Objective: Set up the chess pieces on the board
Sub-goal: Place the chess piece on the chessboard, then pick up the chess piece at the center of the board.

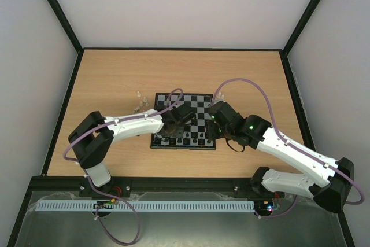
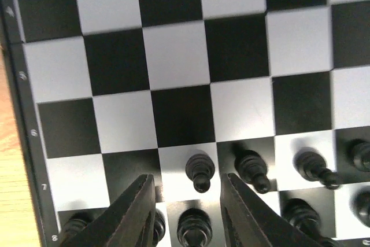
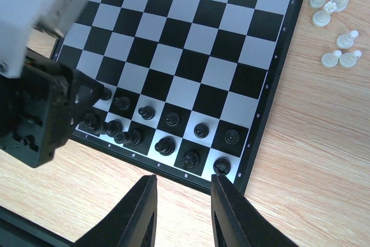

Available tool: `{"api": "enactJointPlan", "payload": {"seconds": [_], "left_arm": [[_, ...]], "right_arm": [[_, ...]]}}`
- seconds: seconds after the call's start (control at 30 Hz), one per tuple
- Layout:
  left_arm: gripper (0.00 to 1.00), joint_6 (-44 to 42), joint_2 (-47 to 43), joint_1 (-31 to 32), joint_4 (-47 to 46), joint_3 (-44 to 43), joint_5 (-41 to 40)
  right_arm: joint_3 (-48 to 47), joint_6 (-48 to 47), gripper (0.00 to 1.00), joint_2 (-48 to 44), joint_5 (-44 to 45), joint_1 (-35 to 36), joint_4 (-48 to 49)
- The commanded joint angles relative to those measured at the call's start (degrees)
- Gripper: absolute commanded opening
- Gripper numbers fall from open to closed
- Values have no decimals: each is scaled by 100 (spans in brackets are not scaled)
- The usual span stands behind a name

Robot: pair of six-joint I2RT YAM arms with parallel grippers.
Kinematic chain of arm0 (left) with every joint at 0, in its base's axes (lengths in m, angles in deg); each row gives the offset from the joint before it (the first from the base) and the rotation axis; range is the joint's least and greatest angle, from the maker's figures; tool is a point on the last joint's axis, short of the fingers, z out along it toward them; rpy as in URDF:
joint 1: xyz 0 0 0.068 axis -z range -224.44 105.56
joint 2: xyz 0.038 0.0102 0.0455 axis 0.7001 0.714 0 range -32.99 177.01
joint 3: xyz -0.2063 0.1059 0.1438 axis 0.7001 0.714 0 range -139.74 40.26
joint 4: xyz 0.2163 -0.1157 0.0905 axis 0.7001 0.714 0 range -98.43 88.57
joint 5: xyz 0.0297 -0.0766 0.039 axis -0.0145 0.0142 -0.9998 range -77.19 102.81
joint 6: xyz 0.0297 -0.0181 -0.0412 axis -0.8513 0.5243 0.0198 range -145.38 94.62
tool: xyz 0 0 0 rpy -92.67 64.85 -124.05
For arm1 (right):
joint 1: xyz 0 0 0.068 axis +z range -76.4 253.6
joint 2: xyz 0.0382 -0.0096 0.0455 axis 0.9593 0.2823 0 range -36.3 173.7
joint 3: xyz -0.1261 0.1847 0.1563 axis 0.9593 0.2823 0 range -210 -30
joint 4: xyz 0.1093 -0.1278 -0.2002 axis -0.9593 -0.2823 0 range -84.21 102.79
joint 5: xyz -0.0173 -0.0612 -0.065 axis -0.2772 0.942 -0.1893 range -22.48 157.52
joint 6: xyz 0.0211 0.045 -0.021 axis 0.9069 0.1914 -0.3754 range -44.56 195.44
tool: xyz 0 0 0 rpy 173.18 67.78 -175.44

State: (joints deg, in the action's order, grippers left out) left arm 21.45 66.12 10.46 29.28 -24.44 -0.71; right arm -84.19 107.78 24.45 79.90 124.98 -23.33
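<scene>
The board [image 1: 199,103] lies mid-table. Black chess pieces [image 3: 167,121] stand in its two nearest rows. My left gripper [image 1: 171,130] hovers low over the near left part of the board [image 2: 173,56]. It is open [image 2: 188,180], and a black pawn [image 2: 200,172] stands just beyond the gap between its fingers, untouched. My right gripper [image 1: 215,125] is open and empty [image 3: 184,180], above the wood just off the near rim of the board [image 3: 196,39], close to the corner rook [image 3: 221,166]. Whitish pieces [image 3: 338,4] stand on the wood beside the board.
More whitish pieces [image 1: 139,103] stand on the table left of the board's far corner. The left arm's wrist [image 3: 40,108] hides the near left corner of the board in the right wrist view. Black frame posts edge the table.
</scene>
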Motion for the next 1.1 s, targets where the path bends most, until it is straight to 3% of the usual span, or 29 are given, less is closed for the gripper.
{"api": "enactJointPlan", "payload": {"seconds": [0.0, 0.13, 0.3, 0.47, 0.7, 0.87, 1.07], "left_arm": [[35, -75, -435, -179, 420, -469, -365], [44, -256, -706, -560, 470, -479, -437], [47, -433, -1152, -1373, 269, 89, -425], [47, -693, -1366, -2355, -278, 716, -195], [46, -856, -999, -2898, -605, 901, -255], [41, -931, -644, -3060, -903, 1106, -126], [28, -972, -377, -3079, -1141, 1126, -19]], "right_arm": [[55, 0, 27, -121, 45, -30, -240], [62, 9, 27, -99, 37, -30, -222], [114, 40, 27, -111, 29, -29, -173], [135, 45, 27, -24, -71, -31, -98], [109, 44, 27, 24, -105, -31, -94], [164, 49, 27, -10, -84, -31, -81], [190, 41, 27, 7, -87, -29, -70]]}}
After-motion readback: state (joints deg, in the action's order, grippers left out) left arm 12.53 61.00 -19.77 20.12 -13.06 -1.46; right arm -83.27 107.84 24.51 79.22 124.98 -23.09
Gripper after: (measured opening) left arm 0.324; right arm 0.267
